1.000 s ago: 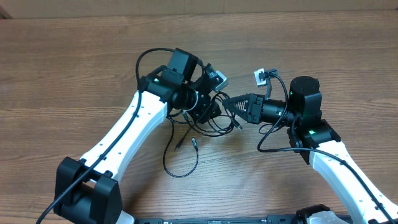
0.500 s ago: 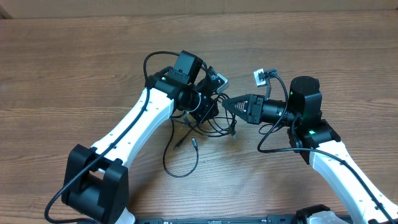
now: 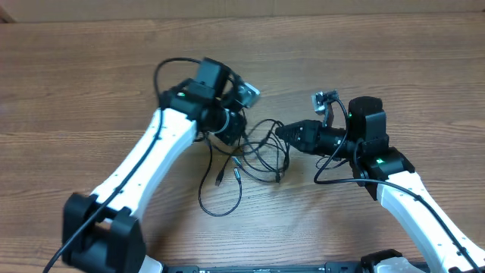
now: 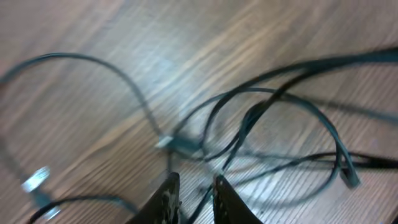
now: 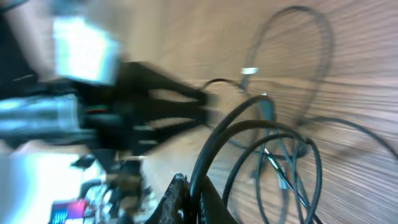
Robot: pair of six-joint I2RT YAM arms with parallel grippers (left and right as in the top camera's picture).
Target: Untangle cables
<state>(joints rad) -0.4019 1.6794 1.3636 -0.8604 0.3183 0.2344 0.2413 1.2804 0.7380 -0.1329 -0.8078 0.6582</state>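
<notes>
The cables (image 3: 261,152) are thin black cords lying in loose loops on the wooden table between my two grippers. One long loop (image 3: 220,199) trails toward the front. My left gripper (image 3: 236,132) is at the left side of the tangle. In the left wrist view its jaws (image 4: 191,182) stand narrow, with one cable strand (image 4: 205,196) running between them. A silver plug (image 4: 165,142) lies just ahead. My right gripper (image 3: 279,131) points left and is shut on a black cable (image 5: 214,149) that rises from between its fingers (image 5: 177,190). Further loops (image 5: 280,143) spread beyond.
Bare wooden tabletop (image 3: 91,83) surrounds the tangle. The table's back edge (image 3: 379,14) runs along the top. Thicker black wires (image 3: 327,168) belonging to the right arm hang beside its wrist. In the right wrist view the left arm's dark gripper (image 5: 155,102) shows close by.
My left gripper's jaws have narrowed around a strand, and the arm has swung left and back. The tangle is drawn out into wider loops. The right gripper stayed shut and shifted slightly.
</notes>
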